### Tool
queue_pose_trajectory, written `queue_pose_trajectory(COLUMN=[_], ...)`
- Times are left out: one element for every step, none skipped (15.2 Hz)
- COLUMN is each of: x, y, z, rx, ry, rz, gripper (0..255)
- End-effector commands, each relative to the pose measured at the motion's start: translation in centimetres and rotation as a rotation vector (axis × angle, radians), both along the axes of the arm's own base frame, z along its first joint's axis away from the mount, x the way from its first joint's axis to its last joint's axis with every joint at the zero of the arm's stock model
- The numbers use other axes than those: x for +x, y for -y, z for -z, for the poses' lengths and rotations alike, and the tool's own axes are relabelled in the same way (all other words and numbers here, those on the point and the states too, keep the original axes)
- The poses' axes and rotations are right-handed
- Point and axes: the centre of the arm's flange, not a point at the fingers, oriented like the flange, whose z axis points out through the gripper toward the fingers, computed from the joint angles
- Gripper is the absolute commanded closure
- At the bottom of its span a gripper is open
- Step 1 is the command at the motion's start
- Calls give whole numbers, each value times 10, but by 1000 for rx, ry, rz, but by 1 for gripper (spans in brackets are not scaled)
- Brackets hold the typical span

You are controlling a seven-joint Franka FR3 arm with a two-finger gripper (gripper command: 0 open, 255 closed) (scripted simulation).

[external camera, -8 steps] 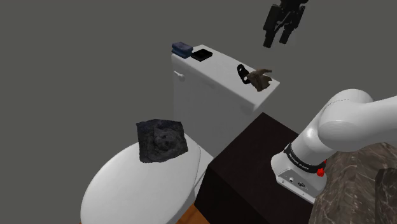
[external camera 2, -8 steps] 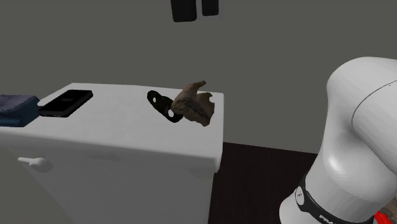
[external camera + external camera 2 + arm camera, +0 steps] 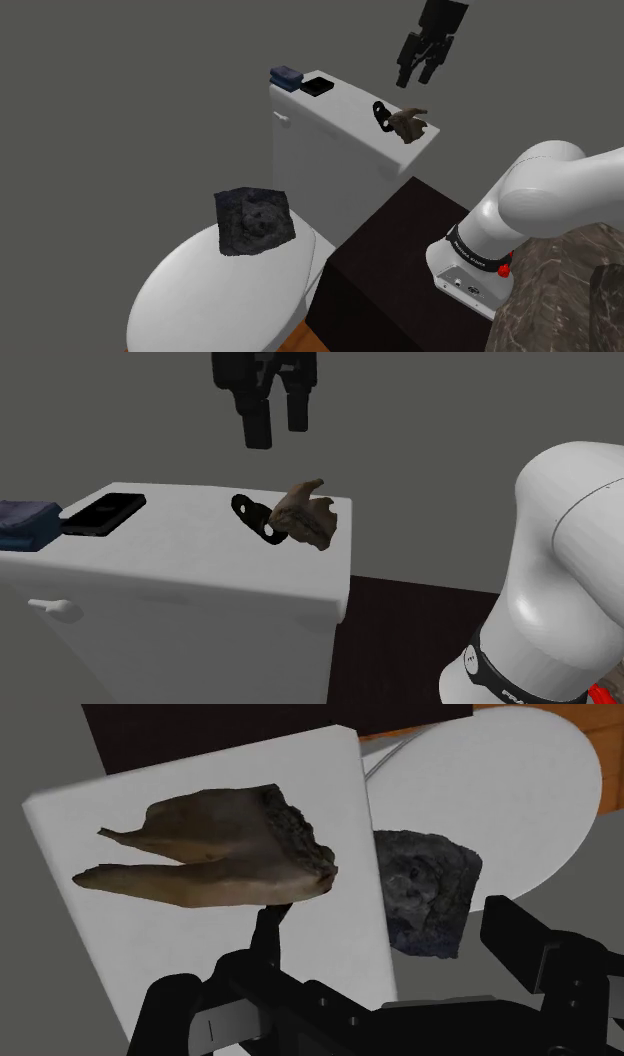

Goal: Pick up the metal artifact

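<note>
The all-black gripper (image 3: 275, 427), fingers spread, is hovering above the brown, rough two-pronged artifact (image 3: 308, 517) near the edge of the white tank lid (image 3: 170, 547). A glancing closure would be knocking it off.

The arm (image 3: 535, 190) is clad in smooth, glossy white shells, bulbous at the joint and narrowing into a thick tube. A dark band (image 3: 472, 252) rings the link low down, carrying small white lettering (image 3: 503, 695) that the second exterior view's edge cuts off, and a small red mark (image 3: 505, 268) sits just beside the band. Under it the white base flange (image 3: 462, 285) shows a few tiny dark dots. The gripper (image 3: 412, 82) is black all over, a boxy body with two blocky jaws; the wrist view shows small round holes (image 3: 322, 1002) and a short pale line (image 3: 212, 1029) on its housing
</note>
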Motion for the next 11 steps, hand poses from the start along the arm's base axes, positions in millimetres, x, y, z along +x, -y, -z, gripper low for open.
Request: queue_pose_trajectory(x=[9, 15, 20, 26, 31, 37, 43, 49, 55, 58, 58], y=[17, 25, 32, 40, 47, 55, 62, 69, 76, 79, 79], z=[19, 29, 38, 48, 57, 67, 76, 85, 95, 99, 104], rx=[18, 28, 37, 47, 56, 66, 75, 85, 94, 98, 98], ry=[25, 37, 48, 59, 70, 81, 92, 103, 114, 118, 118], rz=[1, 2, 3, 4, 5, 5, 6, 7, 8, 8, 8], gripper=[0, 0, 0, 0, 0, 0, 0, 0, 0, 0, 0])
